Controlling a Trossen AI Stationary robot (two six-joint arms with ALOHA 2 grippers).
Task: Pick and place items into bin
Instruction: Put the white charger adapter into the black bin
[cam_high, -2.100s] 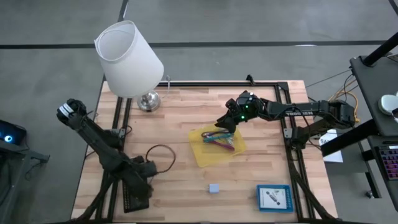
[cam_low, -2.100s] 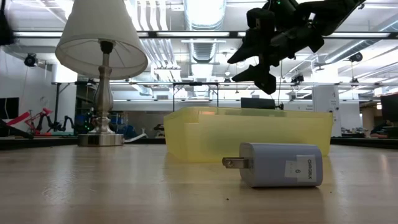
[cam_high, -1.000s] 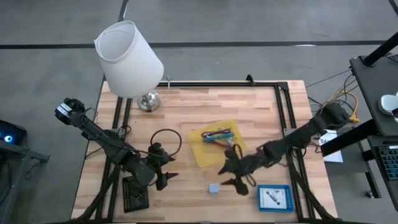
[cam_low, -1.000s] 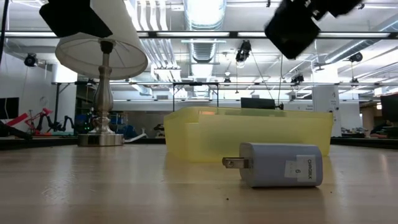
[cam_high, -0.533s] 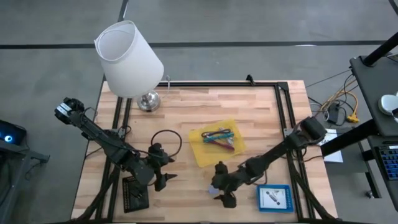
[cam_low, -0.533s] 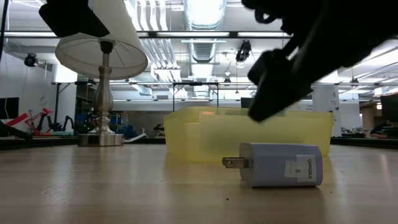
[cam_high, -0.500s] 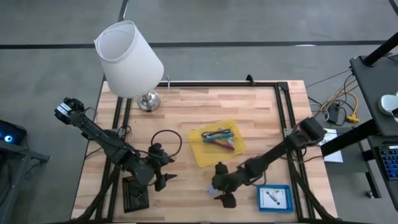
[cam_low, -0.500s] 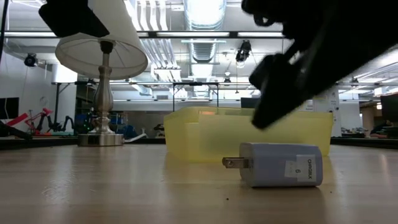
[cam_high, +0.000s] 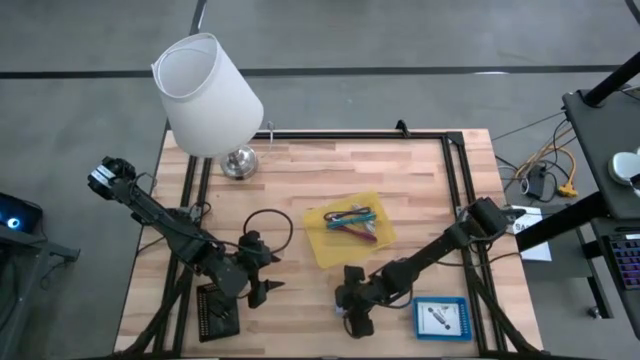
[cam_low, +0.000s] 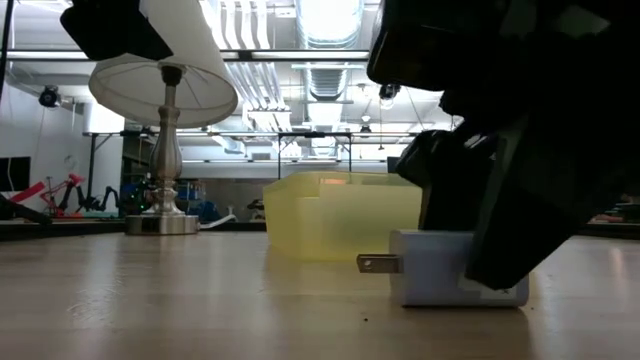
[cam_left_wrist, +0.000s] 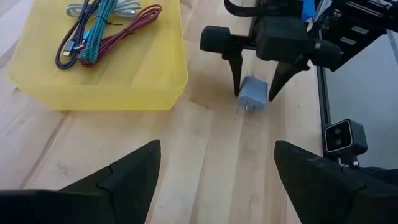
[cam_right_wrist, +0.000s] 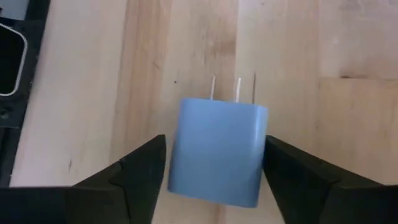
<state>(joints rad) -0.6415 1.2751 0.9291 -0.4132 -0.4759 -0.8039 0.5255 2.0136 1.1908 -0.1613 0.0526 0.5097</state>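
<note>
A grey-blue plug cube (cam_right_wrist: 217, 155) lies flat on the table near its front edge, with its metal prongs (cam_low: 378, 263) level and pointing toward the table's left. My right gripper (cam_high: 352, 318) is low over it and open. Its fingers (cam_left_wrist: 238, 70) stand on either side of the cube (cam_left_wrist: 254, 93), close to its flanks. The yellow bin (cam_high: 350, 235) sits mid-table and holds magenta, purple and teal cords (cam_left_wrist: 106, 28). My left gripper (cam_high: 268, 280) waits open above the table, left of the bin.
A white lamp (cam_high: 205, 95) stands at the far left on its silver base (cam_high: 238, 162). A blue-rimmed box (cam_high: 440, 317) lies at the near right, beside my right arm. A black cable loop (cam_high: 268, 225) and a black block (cam_high: 215, 312) lie near my left arm.
My right gripper has come down toward the table's near edge and tipped more steeply. It has ended low over the grey-blue cube, with a finger on each side of it. The cube has not moved.
</note>
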